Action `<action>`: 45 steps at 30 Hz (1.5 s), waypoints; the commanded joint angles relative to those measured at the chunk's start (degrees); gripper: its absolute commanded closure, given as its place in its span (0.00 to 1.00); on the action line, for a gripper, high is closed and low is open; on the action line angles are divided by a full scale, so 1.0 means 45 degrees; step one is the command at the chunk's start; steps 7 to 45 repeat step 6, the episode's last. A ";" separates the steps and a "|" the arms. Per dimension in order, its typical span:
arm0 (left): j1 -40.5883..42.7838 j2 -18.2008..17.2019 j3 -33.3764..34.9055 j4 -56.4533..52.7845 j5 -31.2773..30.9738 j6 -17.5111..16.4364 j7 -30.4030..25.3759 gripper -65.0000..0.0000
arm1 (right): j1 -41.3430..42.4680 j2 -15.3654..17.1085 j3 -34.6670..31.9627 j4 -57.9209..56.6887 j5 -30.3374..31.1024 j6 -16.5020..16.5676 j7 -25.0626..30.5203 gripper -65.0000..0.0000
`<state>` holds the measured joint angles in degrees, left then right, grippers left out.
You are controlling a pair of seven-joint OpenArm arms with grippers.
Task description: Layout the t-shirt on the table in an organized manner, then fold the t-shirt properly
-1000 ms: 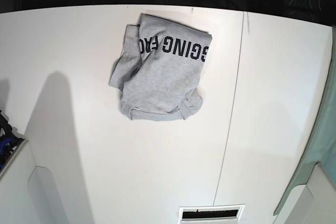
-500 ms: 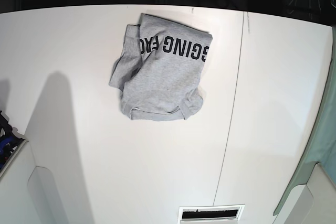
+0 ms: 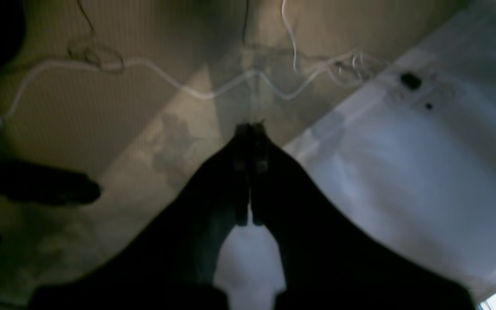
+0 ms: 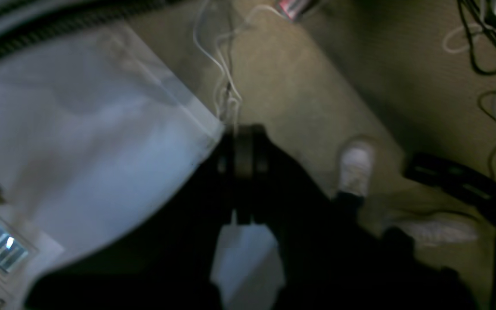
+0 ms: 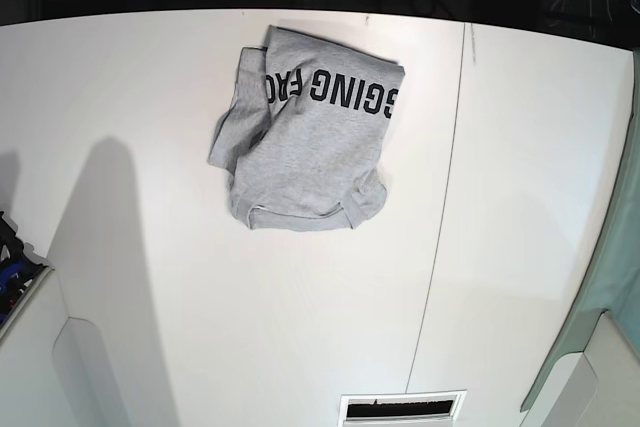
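On the smooth white counter (image 5: 520, 197), the soft heather-grey t-shirt (image 5: 305, 137) lies folded and rumpled. Its lettered end points far, long axis near-to-far. Left tool (image 3: 250, 129) and right tool (image 4: 241, 129) are both clamped, empty.

text: "GING FAC", upside down, partly folded under | on: t-shirt (image 5: 305, 137)

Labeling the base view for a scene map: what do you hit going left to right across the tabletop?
Bare white table → crumpled grey t-shirt with black lettering → thin dark seam line → pale green panel at the right edge.
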<state>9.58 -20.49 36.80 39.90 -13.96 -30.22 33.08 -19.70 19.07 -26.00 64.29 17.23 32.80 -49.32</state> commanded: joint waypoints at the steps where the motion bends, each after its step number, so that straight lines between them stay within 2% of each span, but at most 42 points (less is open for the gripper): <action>1: 0.0029 -0.0117 0.0000 0.0049 0.0015 -0.0097 0.0049 1.00 | -0.0112 0.0092 0.0015 0.0136 -0.0083 0.0092 -0.0044 1.00; 6: 0.0039 -0.0112 0.0000 0.0049 0.0015 -0.0097 0.0078 1.00 | -0.0194 -0.0039 0.0034 0.0136 -0.0860 0.0087 -0.0044 1.00; 45: 0.0039 -0.0112 0.0000 0.0049 0.0015 -0.0097 0.0078 1.00 | -0.0194 -0.0039 0.0034 0.0136 -0.0860 0.0087 -0.0044 1.00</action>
